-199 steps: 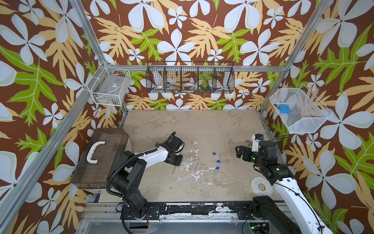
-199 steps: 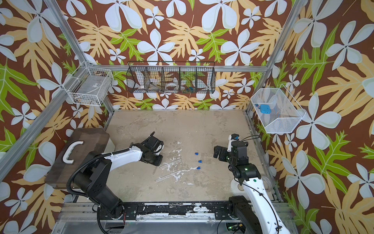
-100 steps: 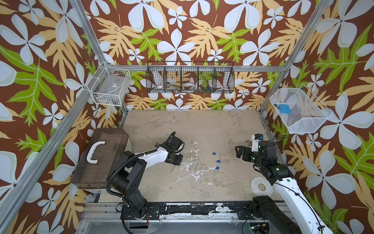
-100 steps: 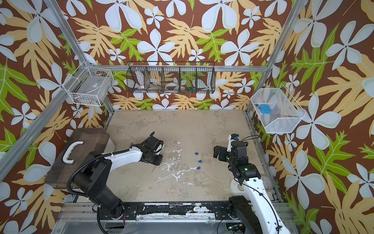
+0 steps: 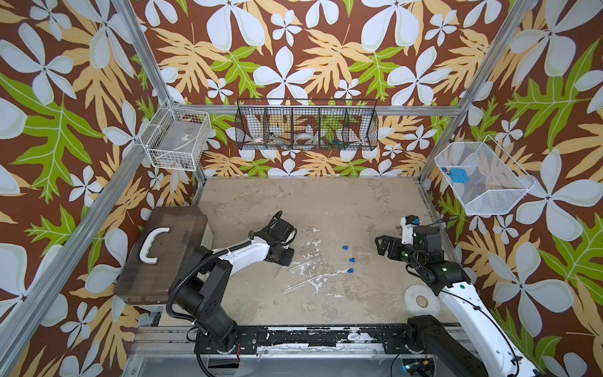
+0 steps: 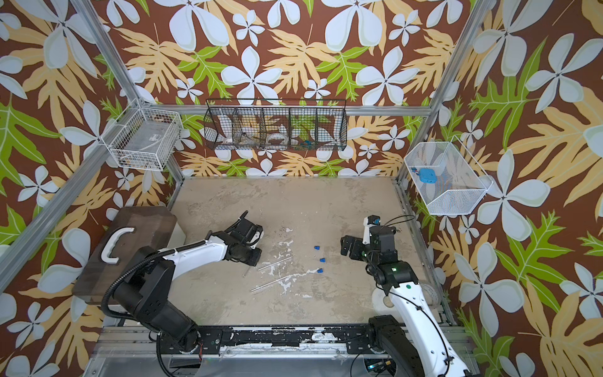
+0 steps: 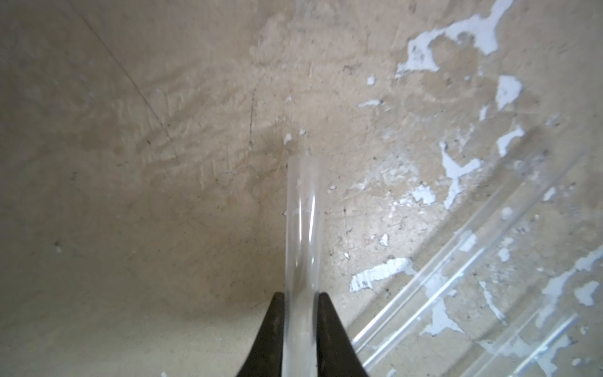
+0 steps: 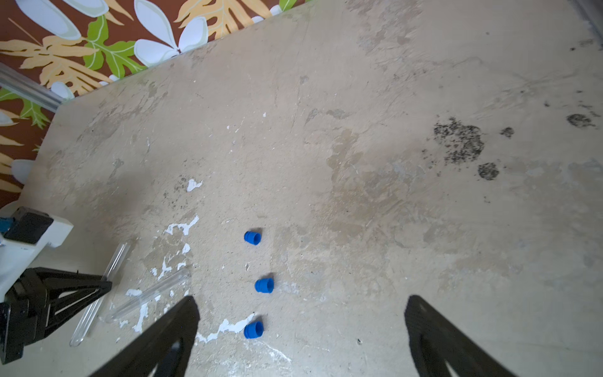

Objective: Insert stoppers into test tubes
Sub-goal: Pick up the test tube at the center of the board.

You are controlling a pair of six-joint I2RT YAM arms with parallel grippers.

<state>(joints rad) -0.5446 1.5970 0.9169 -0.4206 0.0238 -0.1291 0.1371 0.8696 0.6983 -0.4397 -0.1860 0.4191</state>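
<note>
- The left tool is clenched on a clear tube. Its two black fingers press the tube's sides partway along, and the tube sticks out on both sides of them.
- In both top views this tube pokes out from under the left tool, low over the table. Whether it rests on the table or is just clear of it, I cannot tell.
- Two other tubes lie flat on the table just beside the held one, roughly parallel to each other, over patches of flaked white paint: one farther back, one nearer the front edge.
- Three blue stoppers lie loose on the table in a short column, apart from one another: back, middle, front. They sit between the tubes and the right tool, and none is in a tube.
- The right tool is released, its fingers spread wide and grasping nothing. It hangs above the table with the stoppers ahead of it, touching none.
</note>
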